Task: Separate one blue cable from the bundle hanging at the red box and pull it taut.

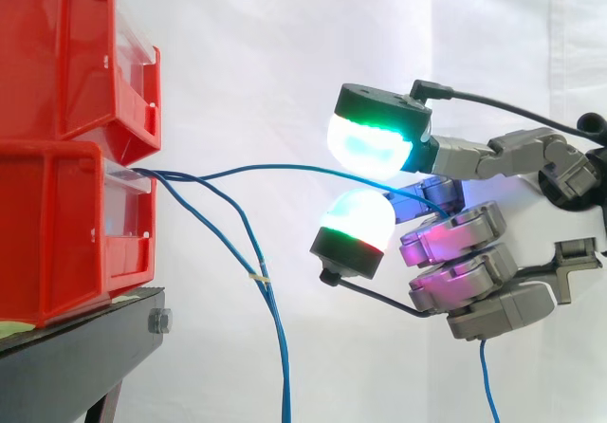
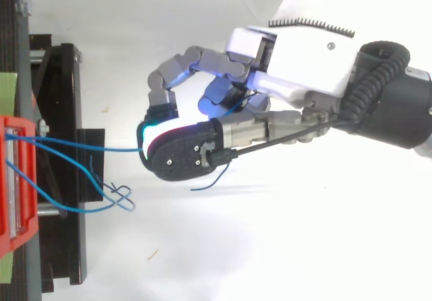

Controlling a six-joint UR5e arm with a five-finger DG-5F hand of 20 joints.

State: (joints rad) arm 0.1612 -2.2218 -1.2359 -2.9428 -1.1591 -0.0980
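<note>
Hand (image 2: pixel 290 78): at right of centre, fingers curled. The separated blue cable (image 1: pixel 275 166) passes between two glowing pads (image 1: pixel 370 143) and on into the curled fingers, so the hand is judged closed around it. In the side view a gap shows between those pads, so firm pressure on the cable cannot be confirmed.

Cable: leaves the lower red box (image 1: pixel 57 224) at left and runs to the hand in a shallow arch, not fully taut. Its loose end (image 1: pixel 486 376) hangs below the hand. The remaining bundle (image 1: pixel 261 279) droops from the same box toward the bottom of the frame, clear of the hand.

Risks:
- The cable may slide through the pads if they are not pressing on it, and tension would be lost.
- In the top view the bundle forms a crossed loop (image 2: pixel 118 196) near the stand. If it snags the held cable, further pull could drag other strands along.
- An over-strong pull could shift the box on its stand or strain the cable where it leaves the box.

Surroundings: red boxes stacked on a black stand (image 1: pixel 85 347) at lower left, with a white curtain (image 1: pixel 247 53) behind.
</note>
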